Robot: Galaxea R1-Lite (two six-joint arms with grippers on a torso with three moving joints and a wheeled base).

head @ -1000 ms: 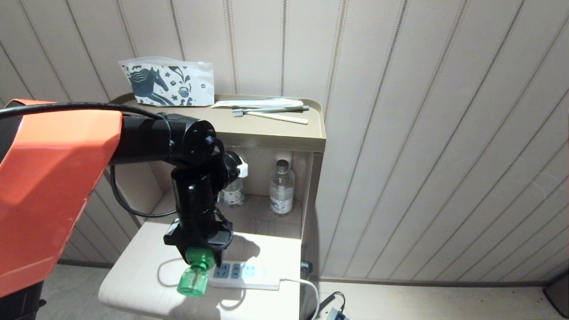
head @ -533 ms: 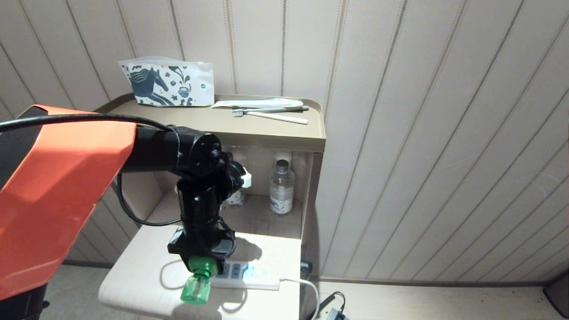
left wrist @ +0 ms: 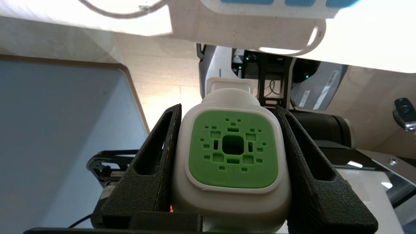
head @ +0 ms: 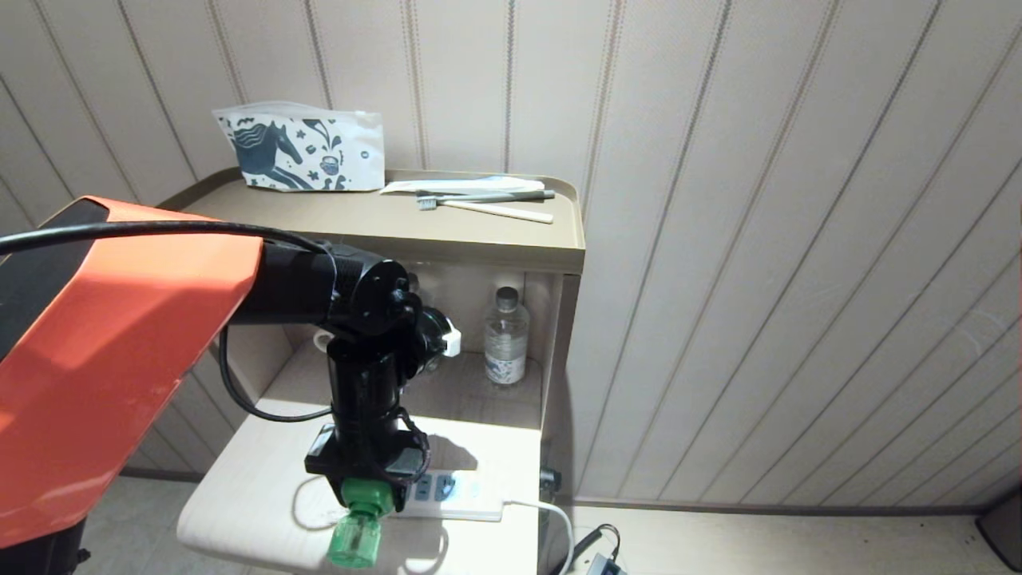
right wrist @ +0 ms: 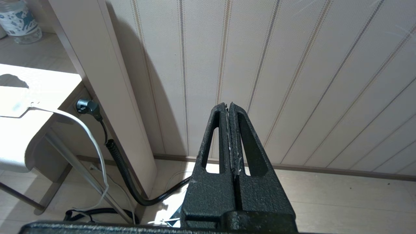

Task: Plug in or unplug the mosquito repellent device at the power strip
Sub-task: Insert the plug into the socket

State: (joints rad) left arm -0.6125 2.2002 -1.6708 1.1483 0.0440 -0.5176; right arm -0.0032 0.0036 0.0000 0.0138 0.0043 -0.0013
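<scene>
mosquito repellent device (head: 356, 527) clamped in left gripper (head: 366, 485), lower centre, above power strip (head: 447, 493) | right gripper (right wrist: 230, 136) jaws pressed together, unloaded

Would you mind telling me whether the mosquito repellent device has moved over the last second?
Yes. Held in the left gripper, the mosquito repellent device has moved down and slightly right, nearer the shelf's front edge beside the power strip.
</scene>
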